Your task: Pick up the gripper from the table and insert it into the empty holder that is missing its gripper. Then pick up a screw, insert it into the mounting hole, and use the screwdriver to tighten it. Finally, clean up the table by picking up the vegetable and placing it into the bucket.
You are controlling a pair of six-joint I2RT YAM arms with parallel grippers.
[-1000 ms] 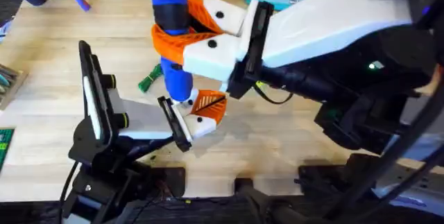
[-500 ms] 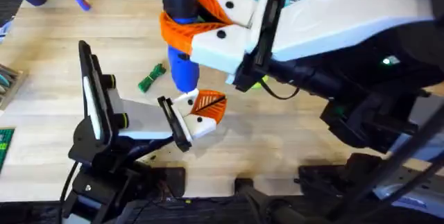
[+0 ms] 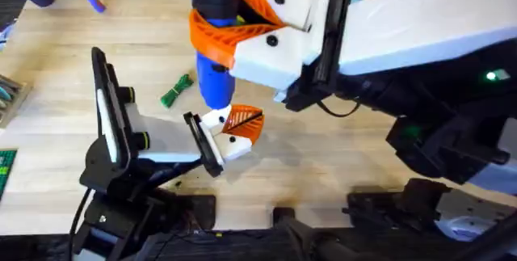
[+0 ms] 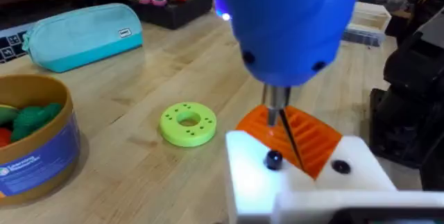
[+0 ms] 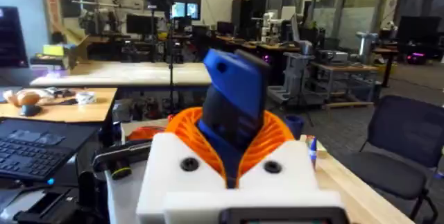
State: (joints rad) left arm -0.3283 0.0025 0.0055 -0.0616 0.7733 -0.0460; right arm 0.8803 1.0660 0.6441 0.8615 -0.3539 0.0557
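The right gripper (image 3: 222, 31) is clamped tight around the blue screwdriver (image 3: 214, 67), and over the last second it has drifted up and away from the holder (image 3: 121, 132). From the left wrist camera the thin metal tip (image 4: 286, 128) sits just above the small orange gripper (image 3: 242, 124) already seated in that mount, over a dark screw head (image 4: 274, 159). Looks to me like tightening is wrapping up, or it's re-aiming. The vegetable (image 3: 176, 91) lies on the table (image 3: 65, 67) just beside the driver's tip, and the bucket (image 4: 31, 141) waits. Left gripper's fingers are closed.
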